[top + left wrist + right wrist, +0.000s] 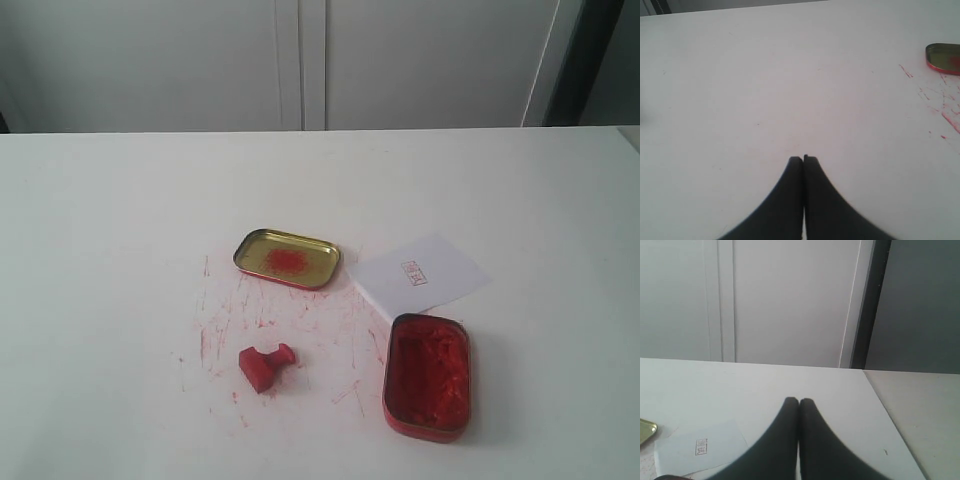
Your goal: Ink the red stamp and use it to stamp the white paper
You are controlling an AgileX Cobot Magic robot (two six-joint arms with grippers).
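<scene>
the red stamp (pixel 266 366) lies tipped on its side in the lower middle of the exterior frame, alone on the surface (pixel 120 250), among thin red scratches. no gripper is near it. the left gripper (pixel 803 159) is closed completely, its dark fingers pressed together with nothing between them. the right gripper (pixel 799 400) is the same, closed and empty.

the white paper (pixel 448 262) lies flat at right of centre, and it already carries a small red rectangular print (pixel 414 272). so the stamping looks done, i think, though the print is too small to judge if it is clean. if another print is wanted, the next move calls for a gripper to open, come down to the stamp and take it by the short knob.

the stamp is hard plastic, a small block with a handle. the ink tin (pixel 425 433) at lower right is oblong with round corners, full of lumpy red paste. the gold lid (pixel 312 262) is shallow shiny metal with a red blot inside.
</scene>
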